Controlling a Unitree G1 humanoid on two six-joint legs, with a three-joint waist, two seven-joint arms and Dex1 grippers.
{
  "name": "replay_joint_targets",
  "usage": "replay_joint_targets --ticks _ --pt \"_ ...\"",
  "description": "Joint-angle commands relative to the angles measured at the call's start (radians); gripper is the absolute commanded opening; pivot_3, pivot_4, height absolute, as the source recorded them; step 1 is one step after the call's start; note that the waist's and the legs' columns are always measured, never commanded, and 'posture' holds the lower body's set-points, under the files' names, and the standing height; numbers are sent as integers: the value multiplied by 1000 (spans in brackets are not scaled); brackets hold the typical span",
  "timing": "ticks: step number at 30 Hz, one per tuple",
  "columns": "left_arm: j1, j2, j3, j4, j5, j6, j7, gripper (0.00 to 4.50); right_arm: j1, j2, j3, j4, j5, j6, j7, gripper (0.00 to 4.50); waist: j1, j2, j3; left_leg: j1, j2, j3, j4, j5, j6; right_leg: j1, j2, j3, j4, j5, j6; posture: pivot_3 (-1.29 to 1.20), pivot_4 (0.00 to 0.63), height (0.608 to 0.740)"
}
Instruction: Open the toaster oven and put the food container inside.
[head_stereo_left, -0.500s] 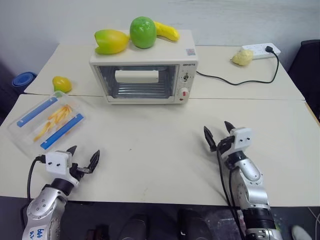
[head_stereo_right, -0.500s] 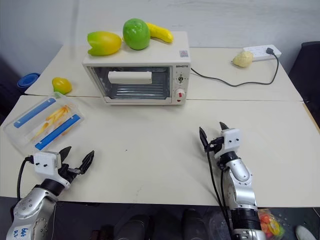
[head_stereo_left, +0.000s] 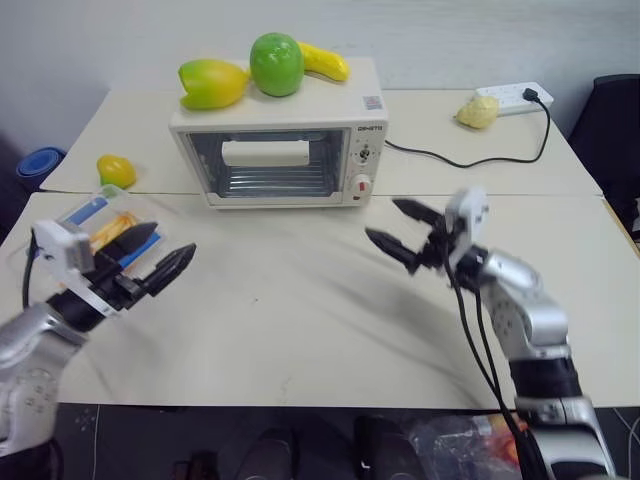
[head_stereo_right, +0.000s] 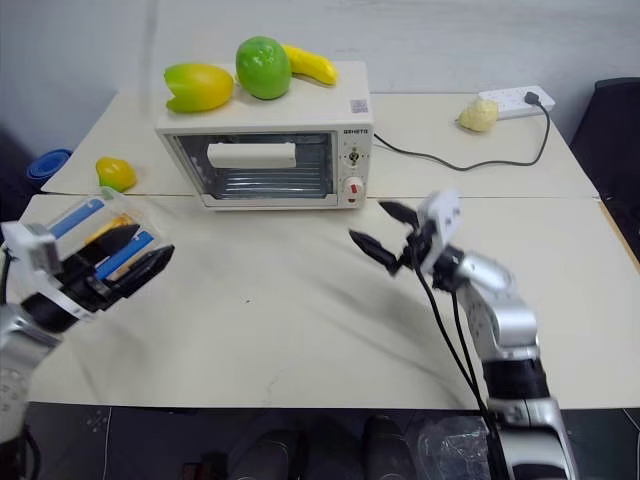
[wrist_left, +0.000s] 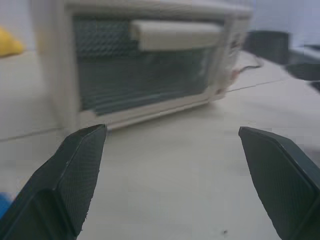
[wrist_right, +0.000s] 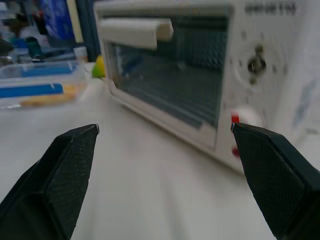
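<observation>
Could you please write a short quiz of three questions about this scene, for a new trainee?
1. True or false: the toaster oven has its glass door shut.
2. What lies on top of the oven? A) a mango, a green apple and a banana; B) a blue bowl; C) the food container.
3. Fill in: both the left gripper and the right gripper have their fingers ____ and hold nothing.

Key
1. True: the door stands upright and closed, its handle at the top.
2. A. The container lies on the table, left of the oven.
3. Open.
</observation>
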Motion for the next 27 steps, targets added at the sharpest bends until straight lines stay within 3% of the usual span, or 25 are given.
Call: replay_joint_targets --ticks 1,4,14,21,27 --pt "-35 50 49 6 -96 46 -78 4500 -112 24 24 94 -7 24 38 4440 -2 0 0 -1 0 -1 -1 0 0 0 0 0 1 0 0 0 150 740" --pt "-40 75 56 20 -88 47 -116 4500 -222 80 57 204 -55 -8 39 4440 -13 0 0 -3 -1 -2 -1 -1 0 -2 0 -1 0 0 0 0 150 740" --pt "-16 9 48 20 14 -51 -101 4500 -430 254 84 446 -150 -50 -7 4440 -20 1 0 -3 -1 -1 0 0 -1 -4 0 0 3 0 0 0 150 740" --pt "-24 -37 72 64 77 -106 -41 4500 -452 328 120 463 -168 -45 53 4440 -20 1 0 -4 -2 -1 0 0 -1 -5 0 0 3 0 0 0 150 740" --pt "-50 -33 150 120 24 -74 23 4500 -353 280 200 315 -181 6 166 4440 -23 1 0 -4 -1 -2 -1 0 -1 -7 1 1 3 0 0 0 150 740"
